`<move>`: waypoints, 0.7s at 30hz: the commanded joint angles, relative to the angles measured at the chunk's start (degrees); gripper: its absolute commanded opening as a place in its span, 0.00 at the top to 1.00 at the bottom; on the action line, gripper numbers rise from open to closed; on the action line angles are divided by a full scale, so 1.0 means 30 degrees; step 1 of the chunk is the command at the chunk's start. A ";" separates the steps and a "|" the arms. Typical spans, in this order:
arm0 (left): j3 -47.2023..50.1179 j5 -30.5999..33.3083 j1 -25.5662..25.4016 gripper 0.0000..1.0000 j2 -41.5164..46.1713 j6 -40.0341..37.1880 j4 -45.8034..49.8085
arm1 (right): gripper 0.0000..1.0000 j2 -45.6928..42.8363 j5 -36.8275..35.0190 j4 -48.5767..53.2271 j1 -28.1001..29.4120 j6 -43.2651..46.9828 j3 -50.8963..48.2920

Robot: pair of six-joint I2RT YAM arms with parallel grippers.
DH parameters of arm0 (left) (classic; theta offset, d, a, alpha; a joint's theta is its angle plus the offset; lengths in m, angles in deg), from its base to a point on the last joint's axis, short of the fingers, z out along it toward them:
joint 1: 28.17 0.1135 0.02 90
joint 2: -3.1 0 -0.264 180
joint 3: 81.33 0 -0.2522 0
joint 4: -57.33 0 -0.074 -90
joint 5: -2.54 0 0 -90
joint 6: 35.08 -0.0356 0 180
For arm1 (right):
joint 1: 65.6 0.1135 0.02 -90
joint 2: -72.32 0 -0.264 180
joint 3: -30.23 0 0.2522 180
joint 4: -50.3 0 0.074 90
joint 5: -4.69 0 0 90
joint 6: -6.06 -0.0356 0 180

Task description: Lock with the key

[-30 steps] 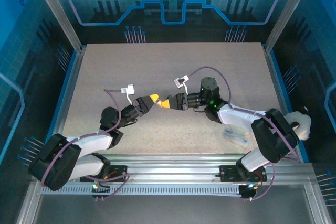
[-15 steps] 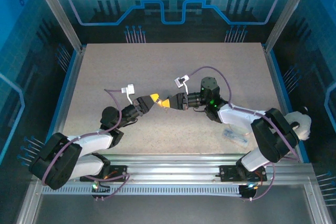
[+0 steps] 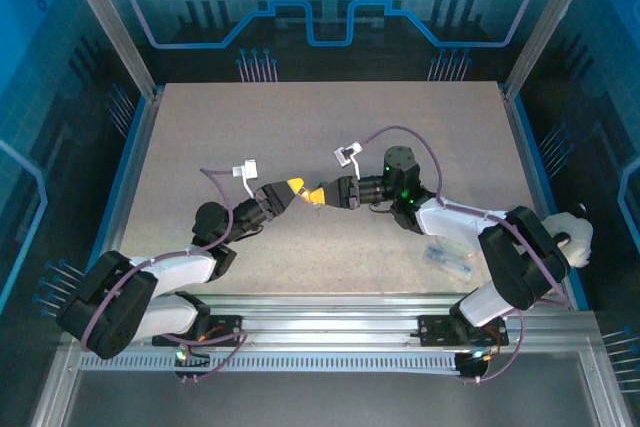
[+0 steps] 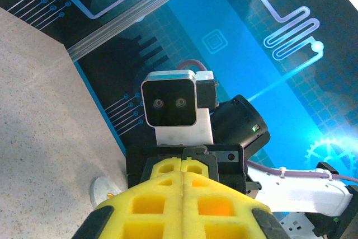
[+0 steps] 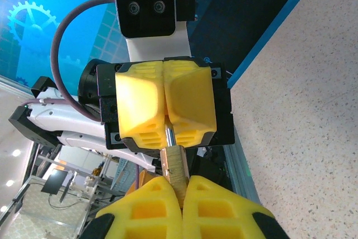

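Above the middle of the table (image 3: 400, 117), the left gripper (image 5: 165, 110) is pinched together on the lock's thin silver shackle, whose end is buried between the yellow pads. The shackle's far end meets the lock's brass body (image 5: 174, 166), in which the right gripper (image 5: 182, 202) holds the key. Farther right a clear object (image 3: 448, 257) lies on the table, too indistinct to identify.

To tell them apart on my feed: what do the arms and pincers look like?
The left arm and right arm: white and black links, purple cables, white wrist cameras; left pincer and right pincer yellow, ribbed. Right has a green light.
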 commanded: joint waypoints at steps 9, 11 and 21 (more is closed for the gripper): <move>0.0097 -0.2980 -0.1438 1.00 -0.0042 0.0153 -0.0024 | 0.99 0.0132 -0.3513 -0.0628 -0.0748 0.0331 0.0264; 0.0139 -0.2792 -0.1412 1.00 -0.0024 0.0135 0.0069 | 0.96 0.0187 -0.3444 -0.0715 -0.0737 0.0318 0.0263; 0.0800 -0.0750 -0.0988 1.00 0.0767 0.0126 0.1310 | 0.80 0.0027 -0.3491 -0.0222 -0.0795 0.0759 0.0062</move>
